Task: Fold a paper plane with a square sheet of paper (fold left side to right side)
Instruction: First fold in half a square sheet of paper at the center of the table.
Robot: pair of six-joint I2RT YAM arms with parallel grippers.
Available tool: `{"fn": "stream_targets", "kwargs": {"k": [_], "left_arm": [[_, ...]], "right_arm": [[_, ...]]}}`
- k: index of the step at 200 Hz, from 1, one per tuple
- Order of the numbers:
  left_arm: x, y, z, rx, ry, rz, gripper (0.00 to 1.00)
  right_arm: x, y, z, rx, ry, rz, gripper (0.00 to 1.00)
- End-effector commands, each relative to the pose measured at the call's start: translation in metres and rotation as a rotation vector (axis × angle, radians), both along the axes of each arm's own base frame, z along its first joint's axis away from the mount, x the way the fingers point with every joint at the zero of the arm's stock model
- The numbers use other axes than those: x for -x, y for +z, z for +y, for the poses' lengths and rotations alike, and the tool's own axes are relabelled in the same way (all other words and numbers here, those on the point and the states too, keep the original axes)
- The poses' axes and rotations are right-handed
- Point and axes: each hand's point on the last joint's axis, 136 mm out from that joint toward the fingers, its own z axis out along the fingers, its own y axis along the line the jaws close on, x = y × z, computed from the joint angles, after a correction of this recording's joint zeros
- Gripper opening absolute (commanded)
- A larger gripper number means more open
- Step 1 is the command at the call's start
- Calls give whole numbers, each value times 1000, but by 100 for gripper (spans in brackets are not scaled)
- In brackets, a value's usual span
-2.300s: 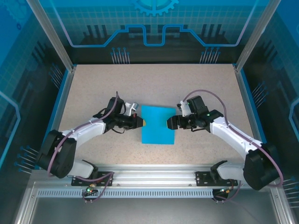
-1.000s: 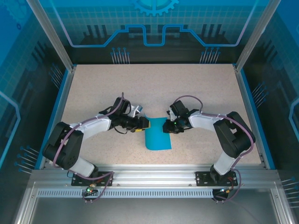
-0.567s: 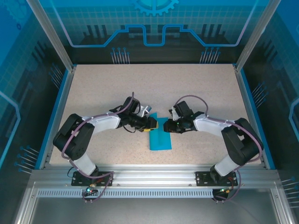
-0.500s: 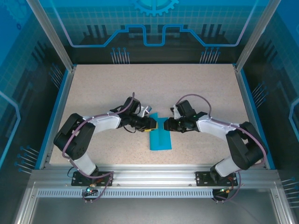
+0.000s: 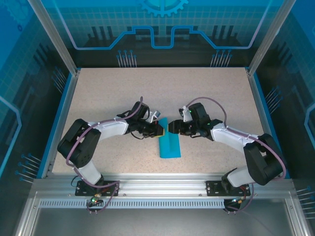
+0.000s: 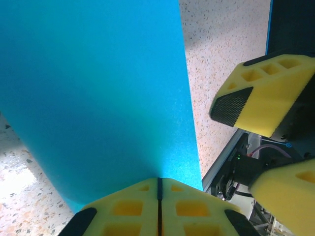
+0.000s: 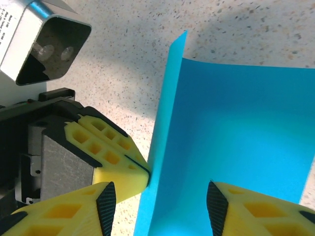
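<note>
Left wrist: paper (image 6: 98, 88) edge within left claw (image 6: 158, 186).

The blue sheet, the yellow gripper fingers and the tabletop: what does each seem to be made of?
Sheet: thin paper by the look, matte even cyan; it bends in a smooth curve without creasing.
Gripper fingers: probably moulded or printed plastic, yellow with open pockets; the black tips look finely textured, maybe rubbery.
Tabletop: speckled beige stone-look surface, possibly laminate; unclear.
</note>
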Motion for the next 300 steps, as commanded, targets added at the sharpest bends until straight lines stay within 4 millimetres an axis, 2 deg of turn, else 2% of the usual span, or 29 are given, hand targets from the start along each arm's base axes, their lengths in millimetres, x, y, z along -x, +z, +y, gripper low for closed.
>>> {"fn": "stream_targets", "kwargs": {"k": [1,33,59,77,106,136,172,253,300], "left_arm": [[0,-1,-4,-17,-19,-5,9],[-1,-1,-4,-19,-19,-8,9],[-1,0,-4,-26,-19,-12,8],[-1,5,-1,-34,-12,-34,11],[-1,16,9,-78,5,-80,26],[2,13,23,-154,29,-96,48],[5,-9,27,-224,26,-44,57],[3,-40,8,-300,23,27,62],[6,-58,8,-405,10,43,55]], "right_arm": [[5,-3,11,-44,32,36,51],[7,-9,17,-38,53,68,36],[8,-9,18,-36,64,69,11],[9,-13,13,11,60,69,0],[6,-23,-4,131,25,70,0],[4,-40,-19,247,0,99,0],[5,-58,-29,326,-22,142,0],[9,-70,-31,369,-16,165,2],[10,-71,-32,382,-13,165,4]]}}
